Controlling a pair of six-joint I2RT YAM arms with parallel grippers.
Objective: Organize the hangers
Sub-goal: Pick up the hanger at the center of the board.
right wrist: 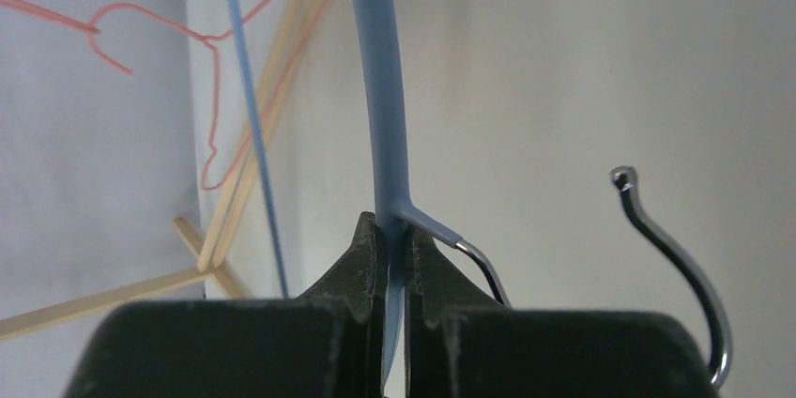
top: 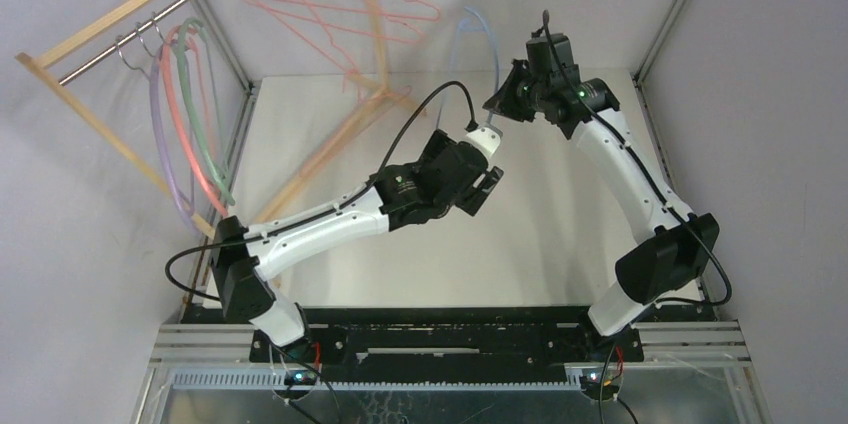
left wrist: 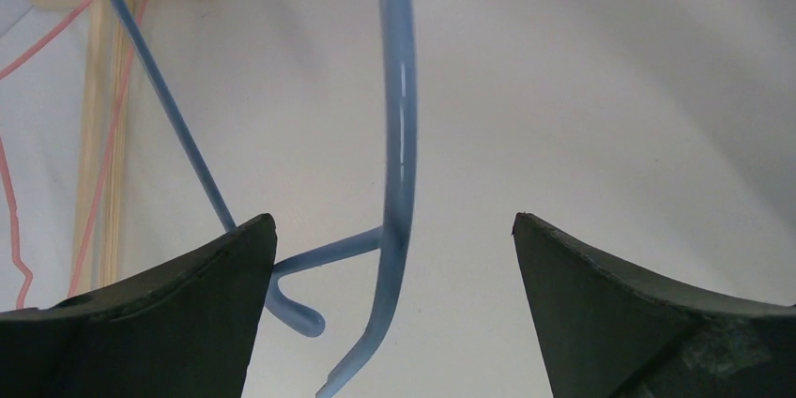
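Blue hanger point(right wrist: 380, 88) — top beyond frame

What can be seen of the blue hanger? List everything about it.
The blue hanger looks like smooth, glossy light-blue plastic: a thick curved arm, a thinner straight bar, and a small notch hook at one end. A shiny metal hook grows from its neck. It is off the rack, held in the air over the far half of the table. The right gripper is shut on it just beside the neck. The left gripper straddles its lower end with jaws wide, not gripping it.
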